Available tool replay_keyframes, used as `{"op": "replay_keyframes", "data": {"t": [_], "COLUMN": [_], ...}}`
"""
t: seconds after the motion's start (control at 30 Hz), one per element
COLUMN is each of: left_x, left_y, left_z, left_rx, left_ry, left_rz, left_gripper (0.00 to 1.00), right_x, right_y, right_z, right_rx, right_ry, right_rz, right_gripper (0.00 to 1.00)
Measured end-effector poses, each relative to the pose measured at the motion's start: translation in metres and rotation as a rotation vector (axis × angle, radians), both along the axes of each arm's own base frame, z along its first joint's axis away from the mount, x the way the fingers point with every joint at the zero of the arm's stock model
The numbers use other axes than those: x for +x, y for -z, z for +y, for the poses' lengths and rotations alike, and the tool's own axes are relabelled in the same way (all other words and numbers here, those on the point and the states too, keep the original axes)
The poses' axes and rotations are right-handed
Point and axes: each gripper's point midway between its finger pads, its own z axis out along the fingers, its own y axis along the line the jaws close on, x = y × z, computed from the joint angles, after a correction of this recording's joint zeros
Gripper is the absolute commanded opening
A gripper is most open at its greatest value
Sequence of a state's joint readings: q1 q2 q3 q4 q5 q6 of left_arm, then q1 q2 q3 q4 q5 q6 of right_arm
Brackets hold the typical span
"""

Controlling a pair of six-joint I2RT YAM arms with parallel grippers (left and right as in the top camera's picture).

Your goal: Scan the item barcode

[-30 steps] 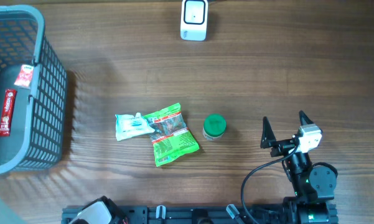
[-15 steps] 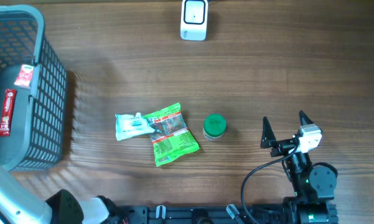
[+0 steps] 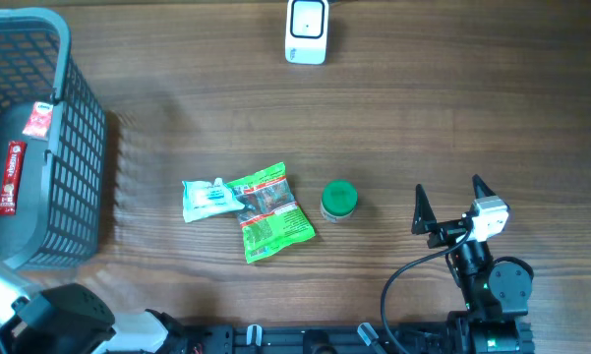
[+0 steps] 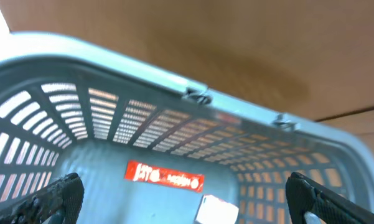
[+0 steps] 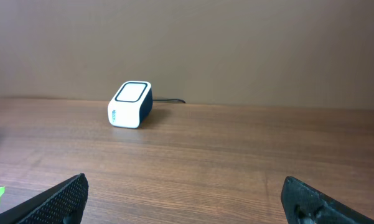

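The white barcode scanner [image 3: 307,31] stands at the table's far edge; the right wrist view shows the scanner [image 5: 130,104] ahead and to the left. Three items lie mid-table: a white and teal packet [image 3: 210,199], a green snack packet [image 3: 271,212] and a green-lidded jar [image 3: 338,200]. My right gripper [image 3: 452,200] stands open right of the jar, and in its wrist view the right gripper [image 5: 187,199] holds nothing. My left gripper [image 4: 184,198] is open over the basket [image 4: 143,62], above a red packet [image 4: 165,176] and a white item [image 4: 216,210].
The grey basket [image 3: 64,59] fills the far left and holds red packets [image 3: 11,177]. Part of the left arm [image 3: 49,317] shows at the bottom left corner. A black cable [image 3: 403,275] runs by the right arm's base.
The left arm has swung at the bottom left corner towards the basket. The right arm and the items on the table have not moved.
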State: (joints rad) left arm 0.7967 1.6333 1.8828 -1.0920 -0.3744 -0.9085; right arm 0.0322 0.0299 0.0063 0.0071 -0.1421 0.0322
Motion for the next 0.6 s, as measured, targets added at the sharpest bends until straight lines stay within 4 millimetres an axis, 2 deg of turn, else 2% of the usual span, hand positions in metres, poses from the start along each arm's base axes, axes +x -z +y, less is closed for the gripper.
{"op": "replay_keyframes", "data": {"t": [0.1, 0.17, 0.2, 0.23, 0.4, 0.5, 0.6], "left_x": [0.008, 0.02, 0.031, 0.039, 0.08, 0.108, 0.132], "left_y": [0.024, 0.047, 0.073, 0.087, 0.139, 0.159, 0.171], "left_z": [0.001, 0.003, 0.004, 0.004, 0.001, -0.009, -0.025], "left_rx": [-0.071, -0.128, -0.188, -0.221, -0.307, -0.316, -0.315], "left_ry": [0.007, 0.019, 0.032, 0.044, 0.117, 0.176, 0.229], "left_rz": [0.017, 0.033, 0.052, 0.059, 0.073, 0.086, 0.095], "left_gripper": [1.0, 1.0, 1.0, 1.0, 1.0, 1.0, 1.0], "right_x": [0.0, 0.0, 0.0, 0.0, 0.0, 0.0, 0.0], "right_y": [0.0, 0.0, 0.0, 0.0, 0.0, 0.0, 0.0], "right_z": [0.0, 0.0, 0.0, 0.0, 0.0, 0.0, 0.0], "right_rx": [0.0, 0.0, 0.0, 0.0, 0.0, 0.0, 0.0], "right_ry": [0.0, 0.0, 0.0, 0.0, 0.0, 0.0, 0.0], "right_rz": [0.0, 0.0, 0.0, 0.0, 0.0, 0.0, 0.0], "right_gripper": [1.0, 1.0, 1.0, 1.0, 1.0, 1.0, 1.0]}}
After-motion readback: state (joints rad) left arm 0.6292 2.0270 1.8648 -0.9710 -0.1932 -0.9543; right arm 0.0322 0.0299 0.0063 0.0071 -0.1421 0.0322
